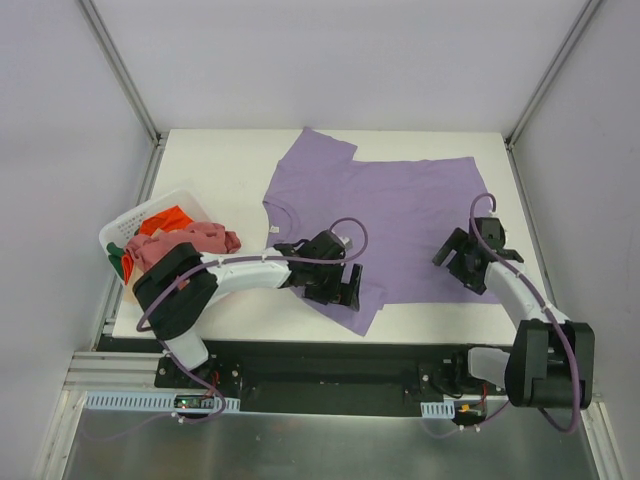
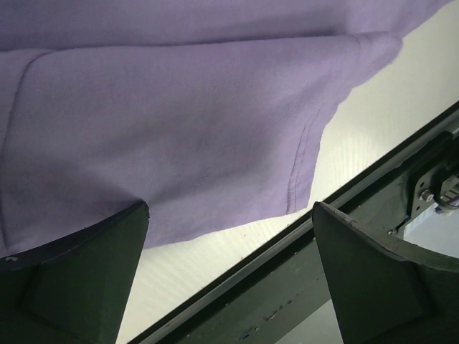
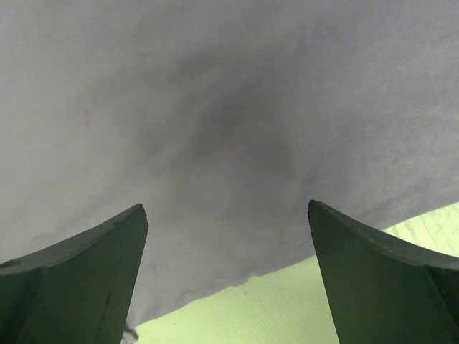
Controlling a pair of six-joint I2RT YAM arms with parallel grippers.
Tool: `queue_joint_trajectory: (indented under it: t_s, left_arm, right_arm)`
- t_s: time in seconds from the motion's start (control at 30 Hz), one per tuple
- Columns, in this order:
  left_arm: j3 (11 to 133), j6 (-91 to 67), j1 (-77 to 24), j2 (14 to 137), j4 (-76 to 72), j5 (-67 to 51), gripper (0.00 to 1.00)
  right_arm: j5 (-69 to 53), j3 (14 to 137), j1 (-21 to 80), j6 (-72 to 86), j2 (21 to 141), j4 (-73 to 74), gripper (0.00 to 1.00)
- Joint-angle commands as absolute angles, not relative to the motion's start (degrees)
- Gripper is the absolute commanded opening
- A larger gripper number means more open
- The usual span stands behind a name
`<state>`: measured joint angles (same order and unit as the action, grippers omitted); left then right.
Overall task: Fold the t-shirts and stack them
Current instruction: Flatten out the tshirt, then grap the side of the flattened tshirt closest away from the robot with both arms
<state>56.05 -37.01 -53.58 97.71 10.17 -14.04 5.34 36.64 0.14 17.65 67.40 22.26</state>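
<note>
I see the purple shirt (image 1: pixel 400 200) spread flat on the white table (image 1: pixel 220 170). L claw (image 1: pixel 338 285) hangs wide open over its near-left corner, and R claw (image 1: pixel 458 262) wide open over its right side. Both hold nothing. Left of the purple shirt sits the basket (image 1: pixel 135 212) w/ a pink shirt (image 1: pixel 195 242) & an orange-red shirt (image 1: pixel 160 222) in it. Only the L wrist cam shows the purple shirt's hem stitch (image 2: pixel 297 172) & the black rail (image 2: pixel 301 287) past its edge.

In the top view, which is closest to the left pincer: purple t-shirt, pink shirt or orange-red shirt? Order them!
1. Purple t-shirt: right under the left pincer.
2. Pink shirt: to its left, spilling from the basket.
3. Orange-red shirt: farther left, inside the basket.
</note>
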Motion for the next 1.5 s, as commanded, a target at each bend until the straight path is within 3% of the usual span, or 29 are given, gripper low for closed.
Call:
queue_joint_trajectory:
  t_s: [0.0, 0.4, 0.67, 0.8, 1.13, 1.47]
  left_arm:
    - [50.11, -37.36, -53.53, 93.97, 18.62, -8.71, 0.99]
    - [46.58, -36.48, -53.17, 87.63, 31.72, -3.34, 0.99]
    - [57.82, -27.08, -53.09, 81.65, 33.13, -9.22, 0.99]
    - [64.40, -23.91, -49.94, 81.03, 33.13, -4.40, 0.99]
    - [88.22, -24.96, -30.16, 105.26, 32.78, -4.74, 0.99]
    - [102.56, -23.82, -23.56, 127.60, 35.24, -8.08, 0.99]
  right_arm:
    - [3.70, 36.12, -2.02, 17.14, 71.18, 19.95, 0.96]
    - [1.76, 37.44, -4.48, 16.18, 78.14, 19.07, 0.96]
    - [-6.50, 40.51, -4.40, 13.36, 69.80, 19.51, 0.96]
    - [-6.77, 44.20, -4.48, 10.29, 69.60, 20.74, 0.96]
    - [-2.03, 61.32, -4.48, 0.45, 88.74, 21.09, 0.96]
    - [3.25, 76.89, -4.75, -6.42, 108.88, 27.76, 0.96]
